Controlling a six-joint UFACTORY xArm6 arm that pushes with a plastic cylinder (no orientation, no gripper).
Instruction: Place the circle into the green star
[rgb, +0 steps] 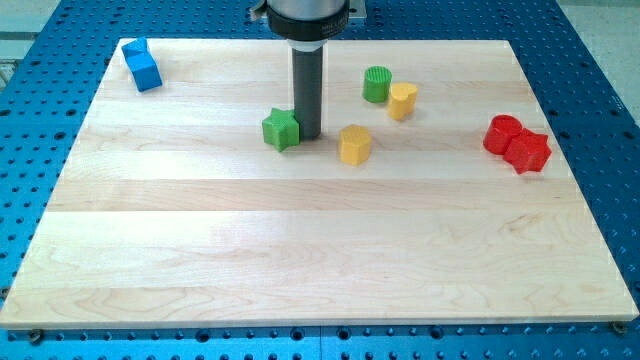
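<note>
The green star (281, 129) lies on the wooden board, left of centre in the upper half. My tip (308, 136) stands right against the star's right side. A green circle, a short cylinder (376, 84), sits up and to the right of the tip, about 70 px away, touching a yellow block (402, 101) on its right. The rod comes down from the view's top and hides the board behind it.
A yellow block (354, 144) lies just right of my tip. A red circle (503, 133) and a red block (529, 151) touch each other at the right. Blue blocks (142, 66) sit at the top left corner. The wooden board (300, 250) ends at blue perforated table.
</note>
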